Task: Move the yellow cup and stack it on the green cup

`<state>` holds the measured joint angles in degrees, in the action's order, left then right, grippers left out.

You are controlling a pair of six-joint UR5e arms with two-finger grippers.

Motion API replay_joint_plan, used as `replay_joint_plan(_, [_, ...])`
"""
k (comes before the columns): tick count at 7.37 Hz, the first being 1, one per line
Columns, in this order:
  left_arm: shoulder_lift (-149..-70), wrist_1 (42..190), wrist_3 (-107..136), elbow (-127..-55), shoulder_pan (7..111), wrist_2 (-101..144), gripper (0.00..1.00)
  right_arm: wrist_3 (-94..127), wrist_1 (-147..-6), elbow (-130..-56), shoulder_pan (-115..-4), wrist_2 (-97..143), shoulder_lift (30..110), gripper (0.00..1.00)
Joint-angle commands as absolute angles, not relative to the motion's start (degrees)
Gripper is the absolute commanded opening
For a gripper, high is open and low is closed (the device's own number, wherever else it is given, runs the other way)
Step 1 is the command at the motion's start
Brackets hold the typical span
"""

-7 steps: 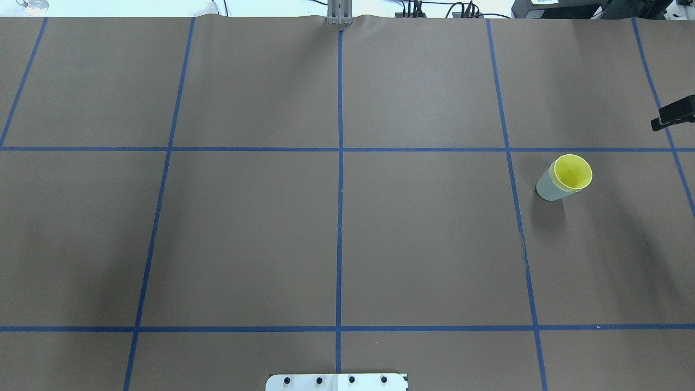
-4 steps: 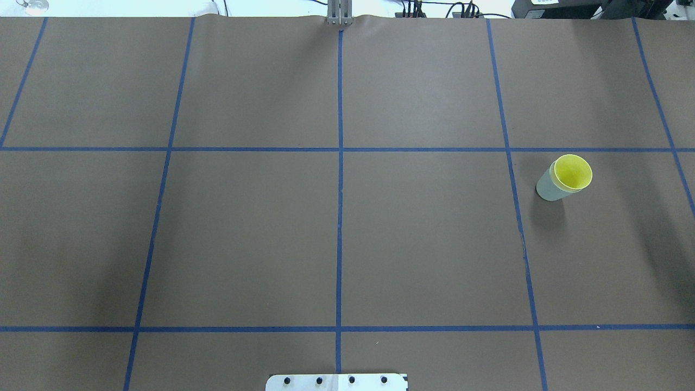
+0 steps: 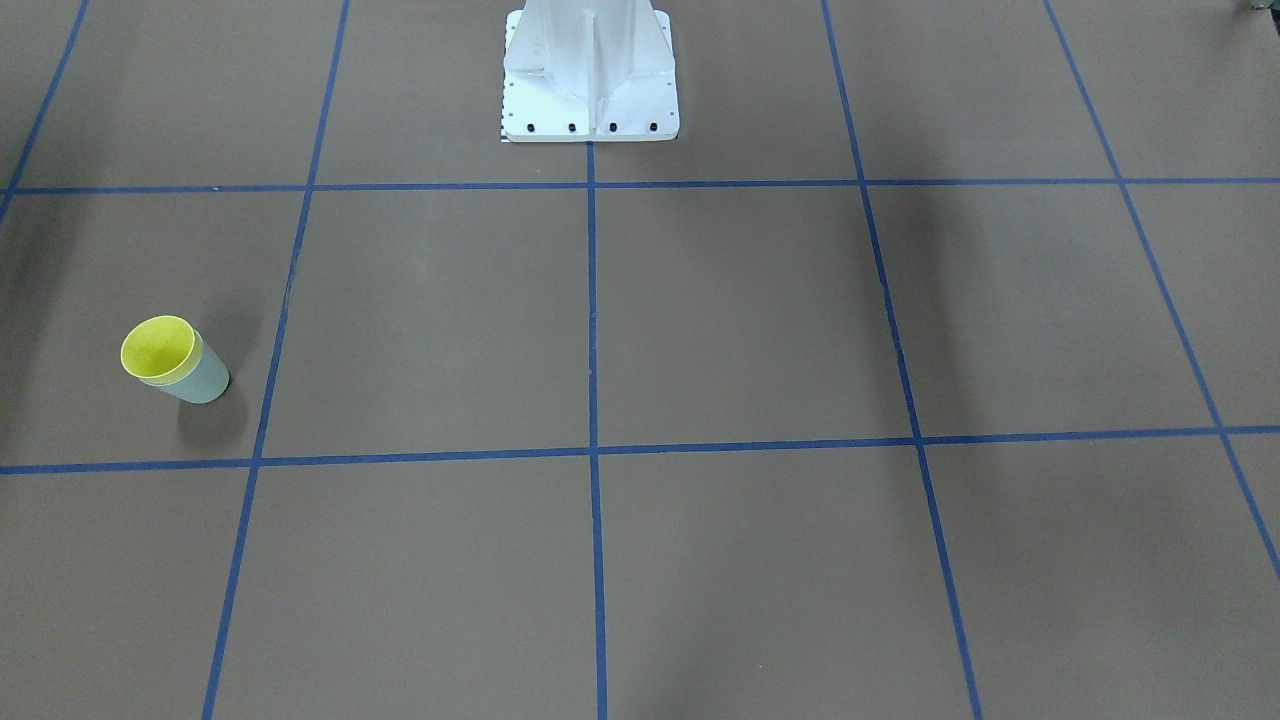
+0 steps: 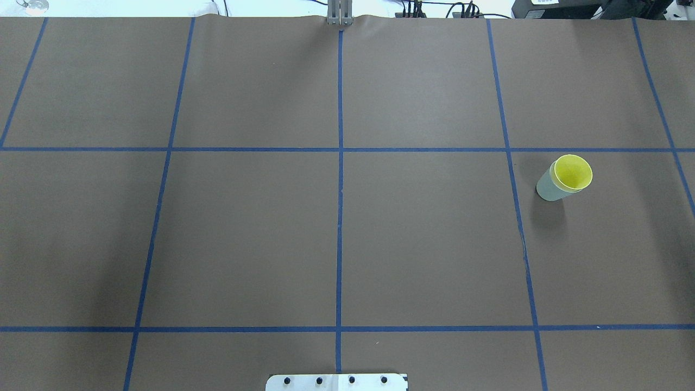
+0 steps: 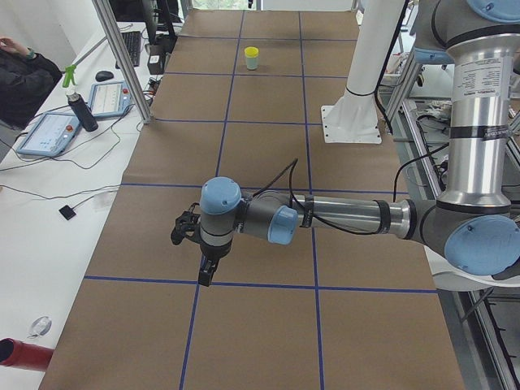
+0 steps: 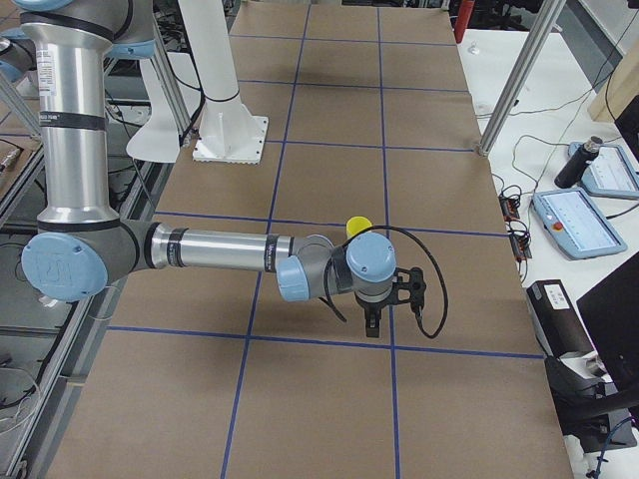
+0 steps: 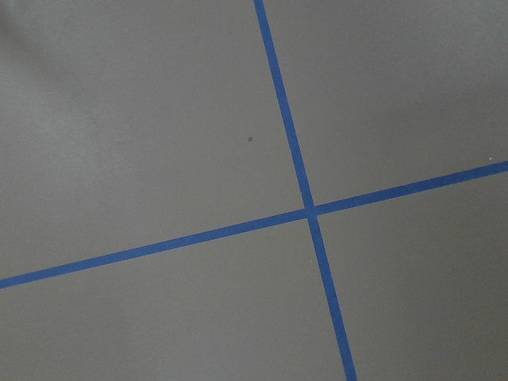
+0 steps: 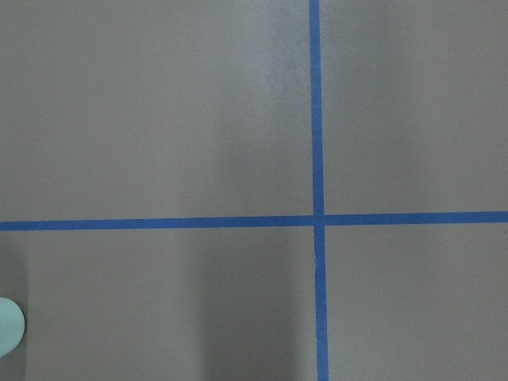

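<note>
Overhead exterior: I look forward and down from behind the robot. The white pedestal foot (image 4: 336, 383) sits at bottom centre.

Front-facing: I look back from across the table (image 4: 244, 233), steeply down, with that foot at top centre. Both views share the blue tape grid (image 4: 340, 217). The yellow cup (image 4: 573, 172) in the green cup (image 4: 545, 189) is at right overhead and at left here.

Side views: high at each table end, looking lengthwise. The left arm (image 5: 341, 218) is large in one, the right arm (image 6: 215, 249) in the other.

Wrist cameras: close to the paper, one tape crossing each. The right one catches a green cup sliver at lower left.
</note>
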<state>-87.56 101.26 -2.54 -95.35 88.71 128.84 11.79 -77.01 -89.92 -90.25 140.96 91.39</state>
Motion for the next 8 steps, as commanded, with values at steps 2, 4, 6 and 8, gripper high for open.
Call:
replay_joint_plan(2, [-86.23,91.98,-2.37,-100.78,88.86,132.45,1.00,9.86,-81.37,-90.96,-90.53,140.01,91.67,1.00])
replay_joint_plan(4, [-82.54,91.40,-2.46,-103.70,88.86,132.63,1.00,1.19,-94.05,-98.13,-92.79,132.67,91.50,1.00])
replay_joint_plan(6, [-82.35,91.93,-3.16,-103.10,88.77,132.45,1.00,-3.41,-99.85,-100.37,-95.18,132.62,93.41,1.00])
replay_joint_plan(8, [-82.35,91.93,-3.16,-101.08,88.68,132.62,1.00,-3.25,-99.49,-99.84,-95.19,134.73,93.87,1.00])
